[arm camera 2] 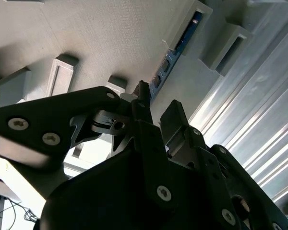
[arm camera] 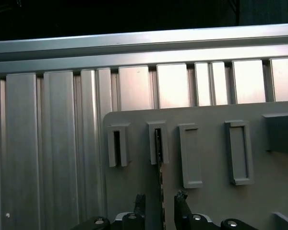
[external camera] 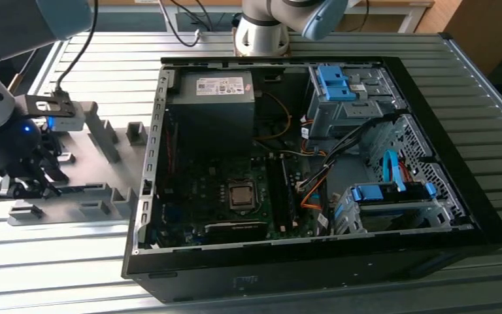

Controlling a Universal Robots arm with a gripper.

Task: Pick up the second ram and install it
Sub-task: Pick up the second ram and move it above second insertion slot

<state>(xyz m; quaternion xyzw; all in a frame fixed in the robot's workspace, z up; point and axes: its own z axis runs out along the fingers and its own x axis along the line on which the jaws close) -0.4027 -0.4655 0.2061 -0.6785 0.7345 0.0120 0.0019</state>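
second ram (arm camera 2: 178, 45) in grey fixture (arm camera: 206, 201), tool (arm camera: 160, 199) astride it, fingers (arm camera: 140, 203) apart

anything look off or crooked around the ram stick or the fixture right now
Nothing stands out. In the first wrist view the second ram stands on edge, straight in its slot on the grey fixture plate, and the open gripper straddles it evenly.

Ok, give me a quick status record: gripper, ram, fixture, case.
gripper: open, one finger on each side of the ram, a gap showing on both sides
second ram: on edge in a slot of the fixture plate, not yet lifted
fixture plate: grey, on the slatted table, to the exterior view's left of the computer case
computer case: side panel off, motherboard exposed
task state: ram not grasped, not installed
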